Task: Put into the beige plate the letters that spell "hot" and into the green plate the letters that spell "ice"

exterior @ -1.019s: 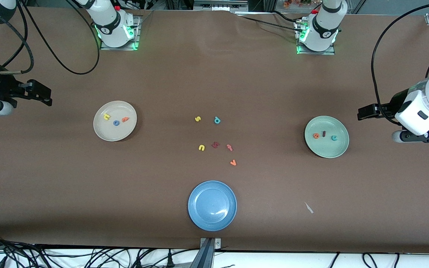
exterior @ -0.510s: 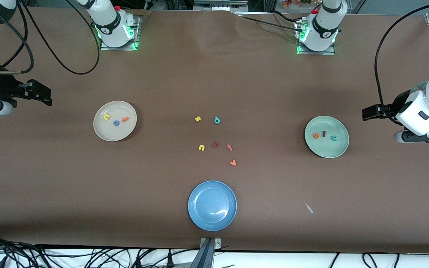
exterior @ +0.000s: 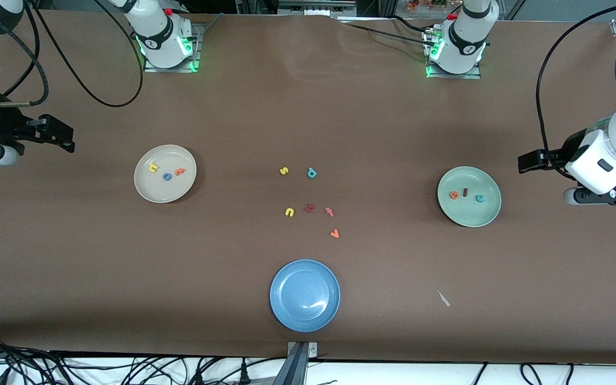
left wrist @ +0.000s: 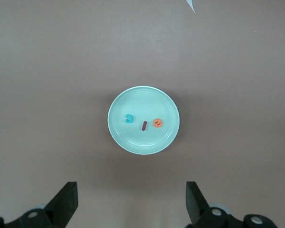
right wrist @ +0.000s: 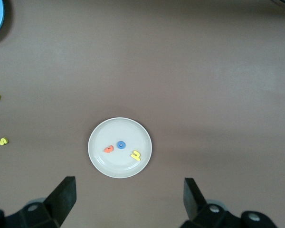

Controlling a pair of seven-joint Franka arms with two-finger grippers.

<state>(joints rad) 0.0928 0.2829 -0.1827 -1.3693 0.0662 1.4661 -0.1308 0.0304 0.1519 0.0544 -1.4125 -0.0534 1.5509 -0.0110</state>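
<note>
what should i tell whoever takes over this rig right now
Left gripper: open, empty, up beside the green plate at the left arm's end of the table.
Right gripper: open, empty, up beside the beige plate at the right arm's end.
Beige plate holds h, o, t.
Green plate holds e, i, c.
Done: both words sorted.
Left: nothing obvious; six spare letters lie mid-table, blue plate holds nothing.
</note>
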